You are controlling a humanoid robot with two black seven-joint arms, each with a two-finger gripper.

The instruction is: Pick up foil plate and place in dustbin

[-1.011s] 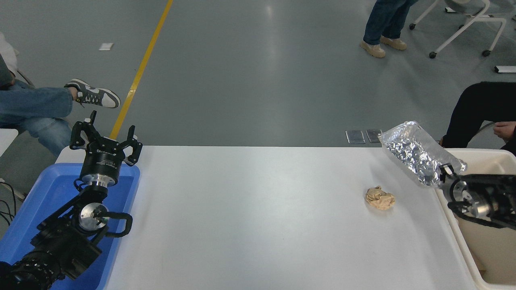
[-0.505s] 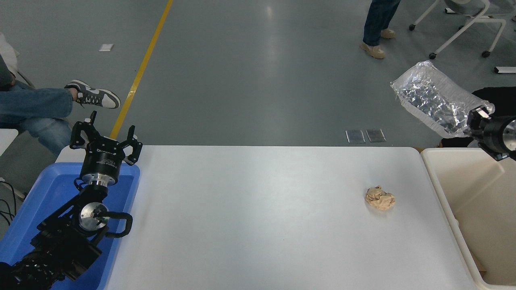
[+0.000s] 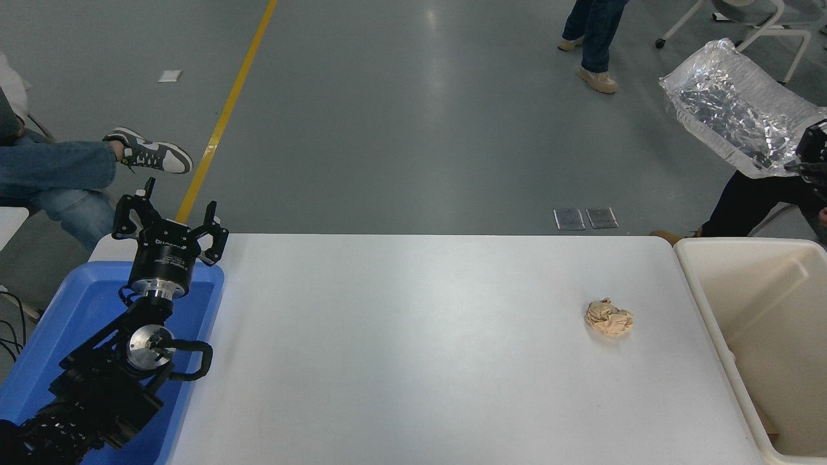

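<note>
The right gripper [image 3: 811,152] shows only at the picture's right edge, its fingers closed on the near end of the foil plate [image 3: 736,106], which hangs tilted in the air, high beyond the bench's far right corner. The plate has risen steadily: a second ago it hung low by the rim of the dustbin [image 3: 704,294], now it is well above it and farther out. That reads as a lift up and away from the bin. The paper ball [image 3: 608,318] has not moved. The left gripper [image 3: 169,223] stays parked, fingers spread, over the blue tub [image 3: 39,349].
</note>
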